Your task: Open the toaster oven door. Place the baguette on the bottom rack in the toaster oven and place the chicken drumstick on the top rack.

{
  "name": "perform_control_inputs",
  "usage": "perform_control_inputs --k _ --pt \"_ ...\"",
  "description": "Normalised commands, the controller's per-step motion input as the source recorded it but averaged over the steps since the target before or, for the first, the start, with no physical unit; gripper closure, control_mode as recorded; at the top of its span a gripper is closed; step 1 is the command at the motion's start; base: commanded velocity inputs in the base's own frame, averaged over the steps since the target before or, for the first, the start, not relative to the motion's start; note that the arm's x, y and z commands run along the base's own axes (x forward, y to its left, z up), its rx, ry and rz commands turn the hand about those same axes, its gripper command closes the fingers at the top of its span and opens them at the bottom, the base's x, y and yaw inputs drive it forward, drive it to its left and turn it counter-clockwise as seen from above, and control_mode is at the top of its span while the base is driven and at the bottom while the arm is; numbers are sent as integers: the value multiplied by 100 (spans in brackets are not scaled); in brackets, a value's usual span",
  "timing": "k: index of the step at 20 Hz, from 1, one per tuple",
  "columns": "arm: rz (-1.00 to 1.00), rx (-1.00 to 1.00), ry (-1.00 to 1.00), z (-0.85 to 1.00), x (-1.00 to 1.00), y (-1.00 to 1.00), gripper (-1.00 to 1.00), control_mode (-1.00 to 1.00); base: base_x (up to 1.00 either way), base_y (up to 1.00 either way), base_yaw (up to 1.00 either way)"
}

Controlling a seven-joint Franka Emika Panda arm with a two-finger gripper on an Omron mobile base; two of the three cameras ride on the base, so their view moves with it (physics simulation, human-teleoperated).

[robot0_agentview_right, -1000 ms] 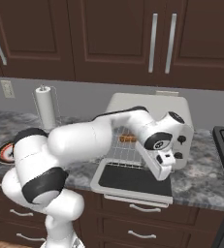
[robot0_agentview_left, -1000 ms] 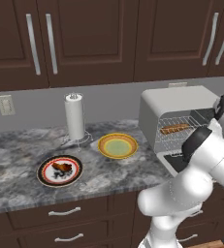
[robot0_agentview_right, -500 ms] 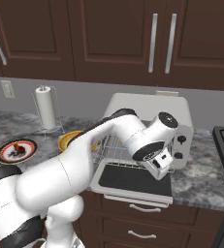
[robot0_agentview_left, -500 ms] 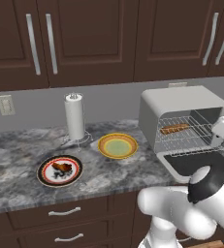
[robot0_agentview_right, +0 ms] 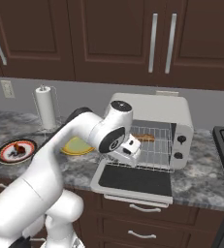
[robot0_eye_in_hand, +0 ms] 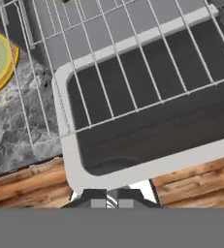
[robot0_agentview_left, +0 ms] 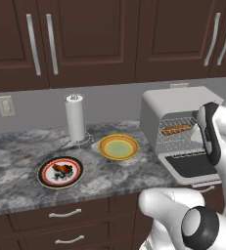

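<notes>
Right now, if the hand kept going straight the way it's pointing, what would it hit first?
Probably the pulled-out wire rack, with the open toaster oven door right beneath it. The hand looks down onto both, though depth is unclear.

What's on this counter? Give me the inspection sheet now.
Surface: grey marble counter, dry.
Job's things: white toaster oven; dark glass door folded down; golden-brown baguette on a wire rack inside, which one is unclear; reddish-brown chicken drumstick on red-rimmed plate.
Clutter: yellow plate, paper towel roll.
Grippers: gripper over the door, jaws shut, empty.
Cables: nothing seen.
Surroundings: dark wood cabinets, wall outlet.
</notes>
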Motion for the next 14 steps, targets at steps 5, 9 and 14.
perform_control_inputs --k 5,9,14 --pt "25 -9 1 7 0 64 -100 -100 0 0 0" --pt "21 -5 0 9 -4 53 -100 -100 0 0 0" --pt "19 0 -2 10 -10 36 -100 -100 0 0 0"
